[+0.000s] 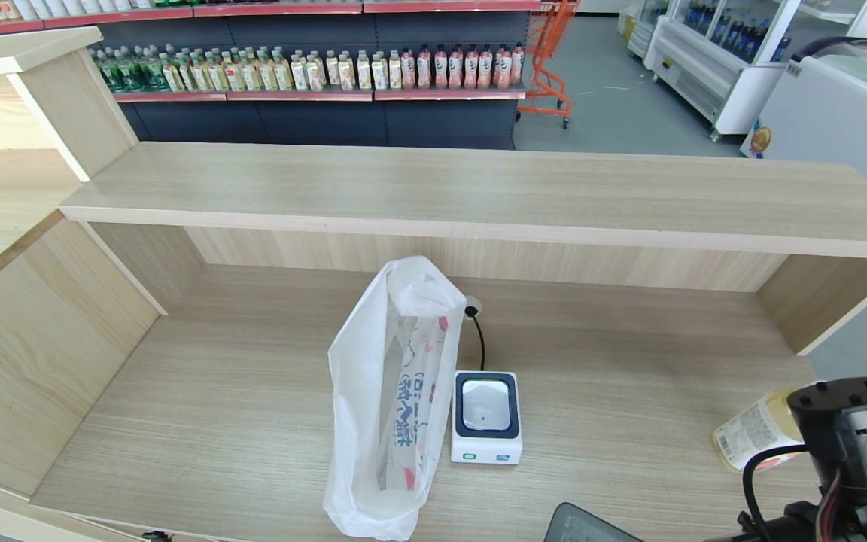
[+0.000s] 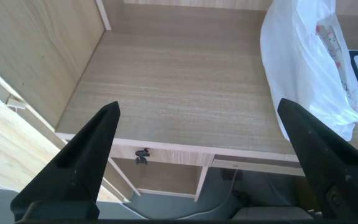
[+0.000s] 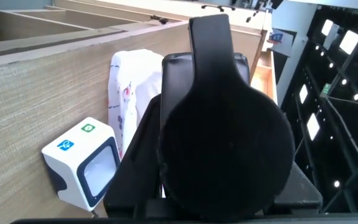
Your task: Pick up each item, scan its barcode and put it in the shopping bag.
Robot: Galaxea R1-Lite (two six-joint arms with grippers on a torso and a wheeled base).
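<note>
- The white shopping bag (image 1: 384, 391) stands open on the counter (image 1: 629, 391) at lower centre of the head view.
- The scanner (image 1: 486, 418) sits just right of it in frame, window up.
- 1 bottle (image 1: 753, 433) lies at the right edge, partly behind the right arm (image 1: 851, 444).
- The left gripper (image 2: 197, 106) is spread wide and empty.
- The right gripper (image 3: 219, 143) is mostly closed.

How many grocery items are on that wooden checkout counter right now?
1. A yellowish labelled bottle sits at the counter's right edge, partly hidden. The bag may hide more.
</note>
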